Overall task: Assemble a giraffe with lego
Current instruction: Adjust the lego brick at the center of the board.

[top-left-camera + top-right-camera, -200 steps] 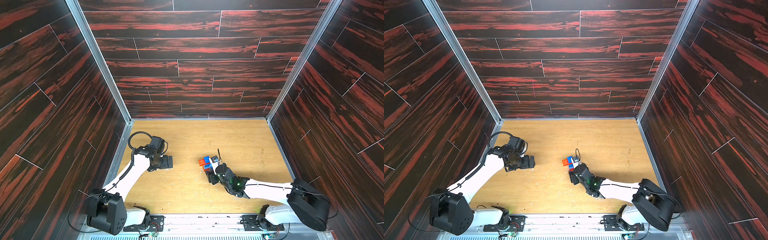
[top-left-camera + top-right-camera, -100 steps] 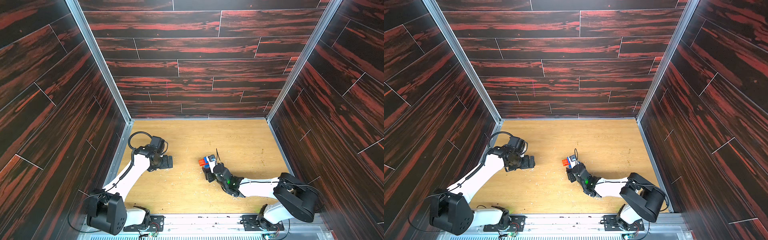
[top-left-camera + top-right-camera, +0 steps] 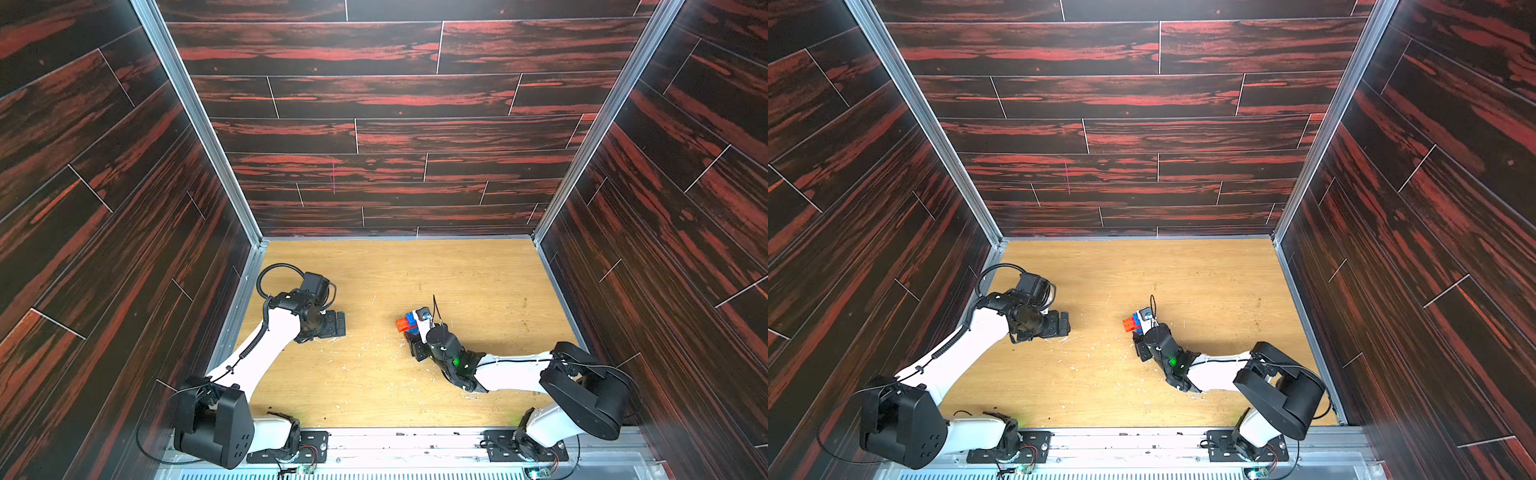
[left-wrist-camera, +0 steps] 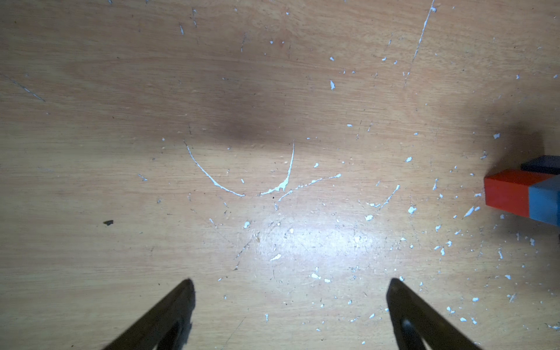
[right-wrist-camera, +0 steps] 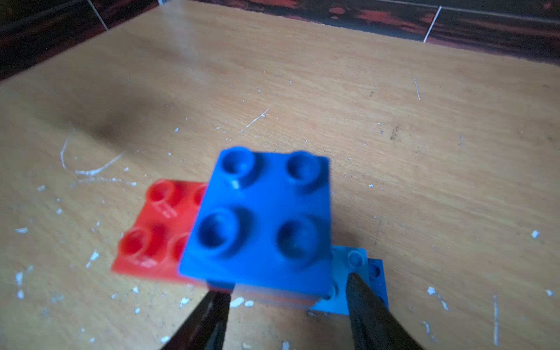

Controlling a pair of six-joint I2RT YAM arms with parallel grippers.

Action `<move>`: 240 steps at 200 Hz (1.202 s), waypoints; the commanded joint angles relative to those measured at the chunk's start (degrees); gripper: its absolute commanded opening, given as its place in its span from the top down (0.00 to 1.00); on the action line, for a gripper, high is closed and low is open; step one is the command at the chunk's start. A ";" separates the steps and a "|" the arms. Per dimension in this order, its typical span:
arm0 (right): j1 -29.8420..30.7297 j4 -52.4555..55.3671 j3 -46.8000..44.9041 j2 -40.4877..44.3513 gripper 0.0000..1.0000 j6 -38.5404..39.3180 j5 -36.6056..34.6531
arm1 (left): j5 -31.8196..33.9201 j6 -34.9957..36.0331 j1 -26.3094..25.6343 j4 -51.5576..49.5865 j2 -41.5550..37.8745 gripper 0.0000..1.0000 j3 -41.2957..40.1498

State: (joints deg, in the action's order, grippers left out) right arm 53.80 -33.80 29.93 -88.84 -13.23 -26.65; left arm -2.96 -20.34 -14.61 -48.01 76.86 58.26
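Note:
The giraffe [image 3: 405, 322] [image 3: 1131, 322] is a small stack of joined lego standing mid-table. In the right wrist view a dark blue square brick [image 5: 263, 218] tops it. A red-orange brick [image 5: 157, 230] juts out to one side, and a light blue brick [image 5: 341, 263] and another dark blue brick [image 5: 375, 272] lie lower. My right gripper [image 5: 285, 291] [image 3: 411, 334] is part open at the stack's near side, not yet gripping it. My left gripper [image 4: 291, 285] [image 3: 340, 324] is open over bare wood, well to the left. The red-orange and light blue bricks [image 4: 515, 194] show at its view's edge.
The wooden table [image 3: 415, 270] is scratched and dotted with white flecks. Dark panelled walls [image 3: 374, 124] close in the back and both sides. A metal rail [image 3: 395, 444] with the arm bases runs along the front.
My right wrist has shifted slightly left against the stack, and that arm's elbow has swung. The bricks and my left arm have stayed where they were.

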 commanded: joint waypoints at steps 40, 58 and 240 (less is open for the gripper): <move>-1.28 -2.08 2.15 -2.30 0.40 1.50 1.89 | -0.11 0.56 0.25 -1.11 0.26 0.00 0.57; -1.73 -2.51 2.23 -2.39 0.45 1.55 2.66 | 0.02 0.65 0.23 -1.08 0.29 0.00 0.46; -3.22 49.26 27.93 1.42 0.72 -1.69 4.44 | -1.20 0.83 0.26 -1.40 -0.65 0.00 0.63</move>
State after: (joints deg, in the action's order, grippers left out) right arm 51.68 -4.14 49.98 -86.89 -11.53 -23.66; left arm -3.46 -20.32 -14.61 -48.03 76.86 58.26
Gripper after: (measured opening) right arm 0.350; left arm 0.998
